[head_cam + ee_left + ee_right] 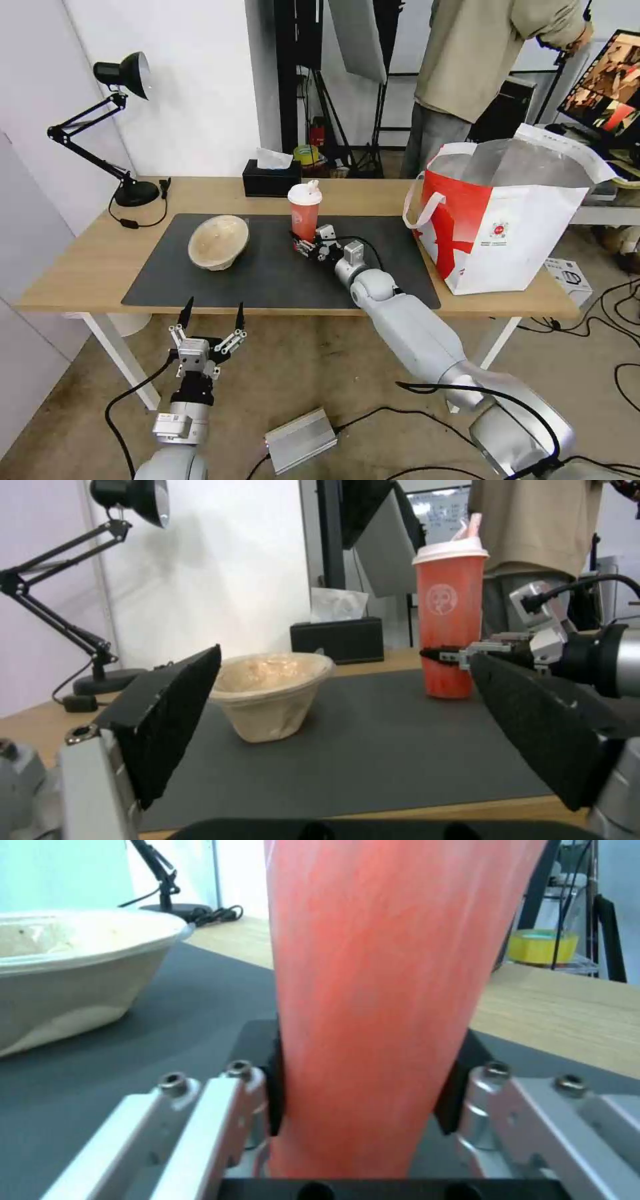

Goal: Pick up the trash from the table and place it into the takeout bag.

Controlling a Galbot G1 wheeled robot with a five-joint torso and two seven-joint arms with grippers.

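At the centre of the head view, the right gripper [304, 243] is clamping the upright red drink cup [305, 213] low on its body, standing on the mat, with the takeout bag [507, 220] sitting at right.

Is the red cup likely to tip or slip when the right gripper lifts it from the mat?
The red cup is tall and narrow, and the right gripper holds it low near the base, so it may lean. Its wall looks smooth, perhaps slippery. It is probably thin plastic that dents if squeezed.
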